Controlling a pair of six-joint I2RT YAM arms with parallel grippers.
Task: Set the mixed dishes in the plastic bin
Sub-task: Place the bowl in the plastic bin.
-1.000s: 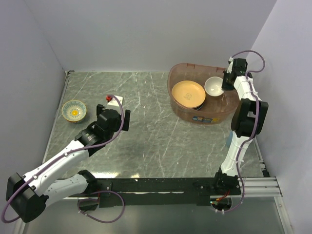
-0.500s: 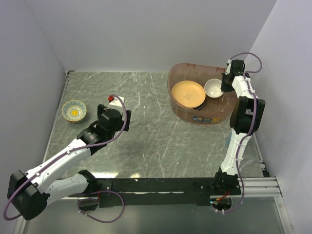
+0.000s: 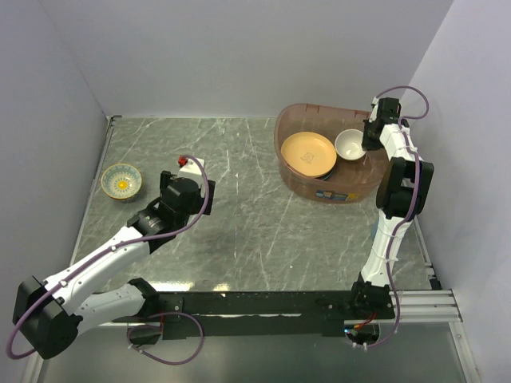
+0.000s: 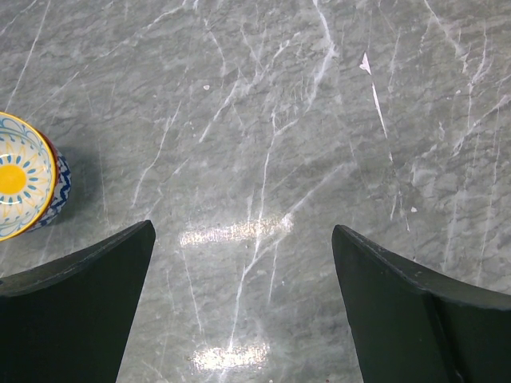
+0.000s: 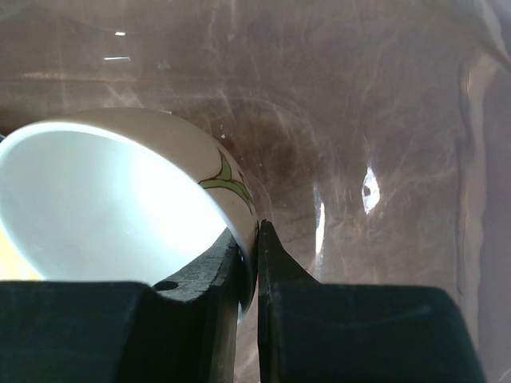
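Note:
The plastic bin (image 3: 297, 180) stands at the far right, a pinkish-brown tub; its wall fills the right wrist view (image 5: 383, 120). The yellow-orange plate (image 3: 307, 153) lies inside it. My right gripper (image 3: 367, 140) is inside the bin, shut on the rim of the small cream bowl (image 3: 350, 144), which is tilted. In the right wrist view the bowl (image 5: 104, 199) has a green line, and the gripper (image 5: 257, 235) pinches its wall. The patterned bowl (image 3: 121, 182), (image 4: 20, 185) sits upright at the far left. My left gripper (image 3: 190, 169), (image 4: 243, 231) is open and empty over bare table, right of that bowl.
A light blue sliver (image 3: 374, 227) shows beside the right arm, mostly hidden. The bin carries a small front label (image 3: 334, 195). Grey walls close the table at the left, back and right. The marble table (image 3: 255, 215) lies between the arms.
The right gripper has moved slightly down into the bin with the cream bowl. The left gripper has barely moved and stays open.

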